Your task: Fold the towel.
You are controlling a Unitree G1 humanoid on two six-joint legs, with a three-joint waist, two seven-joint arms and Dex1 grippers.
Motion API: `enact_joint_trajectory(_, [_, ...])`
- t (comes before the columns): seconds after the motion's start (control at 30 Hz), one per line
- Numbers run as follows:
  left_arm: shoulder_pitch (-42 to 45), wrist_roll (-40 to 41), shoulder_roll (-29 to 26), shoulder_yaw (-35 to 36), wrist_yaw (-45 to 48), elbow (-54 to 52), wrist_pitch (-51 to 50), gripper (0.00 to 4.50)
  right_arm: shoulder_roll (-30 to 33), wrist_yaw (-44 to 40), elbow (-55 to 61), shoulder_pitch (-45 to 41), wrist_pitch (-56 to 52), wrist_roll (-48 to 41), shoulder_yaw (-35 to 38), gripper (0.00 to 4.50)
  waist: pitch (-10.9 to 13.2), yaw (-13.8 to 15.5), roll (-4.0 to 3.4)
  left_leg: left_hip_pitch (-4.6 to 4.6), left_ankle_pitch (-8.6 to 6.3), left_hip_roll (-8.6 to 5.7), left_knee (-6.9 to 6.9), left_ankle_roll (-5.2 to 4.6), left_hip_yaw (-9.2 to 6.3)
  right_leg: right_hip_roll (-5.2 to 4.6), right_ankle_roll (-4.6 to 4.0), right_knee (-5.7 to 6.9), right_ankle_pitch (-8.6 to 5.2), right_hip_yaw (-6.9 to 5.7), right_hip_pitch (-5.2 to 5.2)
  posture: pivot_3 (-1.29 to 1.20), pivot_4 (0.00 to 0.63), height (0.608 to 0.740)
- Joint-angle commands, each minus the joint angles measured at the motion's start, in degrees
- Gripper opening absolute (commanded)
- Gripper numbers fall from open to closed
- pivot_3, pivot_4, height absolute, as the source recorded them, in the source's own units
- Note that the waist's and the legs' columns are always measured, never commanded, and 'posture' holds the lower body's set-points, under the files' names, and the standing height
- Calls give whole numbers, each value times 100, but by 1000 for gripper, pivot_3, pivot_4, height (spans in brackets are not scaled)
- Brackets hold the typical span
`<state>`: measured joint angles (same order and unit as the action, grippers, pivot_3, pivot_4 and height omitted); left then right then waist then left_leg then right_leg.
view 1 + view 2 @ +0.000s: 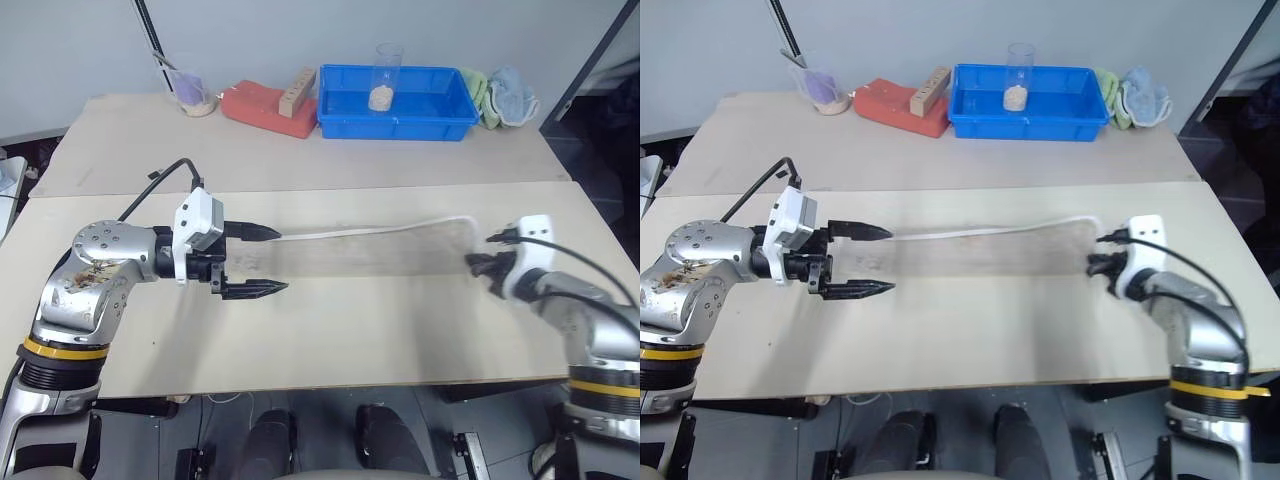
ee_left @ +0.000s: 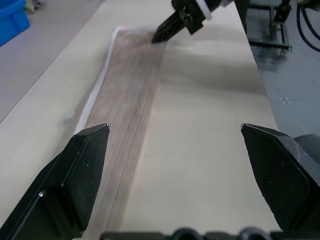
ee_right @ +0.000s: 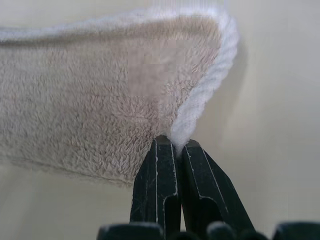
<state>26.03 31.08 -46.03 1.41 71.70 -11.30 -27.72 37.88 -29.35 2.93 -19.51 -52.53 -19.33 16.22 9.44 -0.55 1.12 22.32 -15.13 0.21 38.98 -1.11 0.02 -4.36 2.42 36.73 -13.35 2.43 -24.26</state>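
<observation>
Towel: We see the towel [image 1: 370, 248] lying as a long, narrow beige strip across the middle of the front table [image 1: 350, 340], already doubled lengthwise by the look of it, its white trim running along the far edge.

Long axis: It runs side to side in front of us, one short end near our left hand, the other at our right hand, where the trimmed corner curls up slightly off the table.

Right hand: Our right hand [image 3: 175, 150] is pinched tight on the white trimmed edge at the towel's right end; the wrist view shows the cloth nipped between the two black fingers [image 3: 155, 180].

Left hand: Our left hand [image 1: 262, 260] stands at full spread and holds nothing, hovering over the towel's left end, its fingers pointing along the strip toward the other hand.

Why so: We judge that each hand takes one short end, so the strip can be brought end to end for the next fold; the left has yet to close.
</observation>
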Motion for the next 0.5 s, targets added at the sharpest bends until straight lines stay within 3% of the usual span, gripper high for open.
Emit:
enact_joint_trajectory(0.03, [-11, 339, -10, 224, -46, -424, -106, 4500, 515, -721, 120, -226, 89, -308, 57, 27, 0, -22, 0, -1, 0, 0, -1, 0, 1, 0, 0, -1, 0, 1, 1, 0, 150, 740])
enact_joint_trajectory(0.17, [-19, 394, -36, 254, -122, -484, -143, 4500, 654, -1250, 604, -552, -275, -735, -418, 27, 0, -109, 0, -7, -1, 11, -4, -1, -1, 12, 0, 2, 0, 6, 0, 0, 150, 740])
enact_joint_trajectory(0.3, [-2, 450, -140, 318, -125, -563, -167, 4500, 105, -1097, 1051, -850, -421, -834, -1119, 27, 0, -165, 1, -8, -2, 43, -6, -3, -9, 46, -4, 3, 0, 4, 0, 0, 150, 740])
enact_joint_trajectory(0.5, [-60, 542, -186, 349, -254, -845, -276, 4500, -815, -733, 656, -1190, -100, -430, -1953, 27, 0, -133, 0, 3, -2, 48, -4, -3, -12, 49, -7, 3, 0, 6, -8, 0, 150, 740])
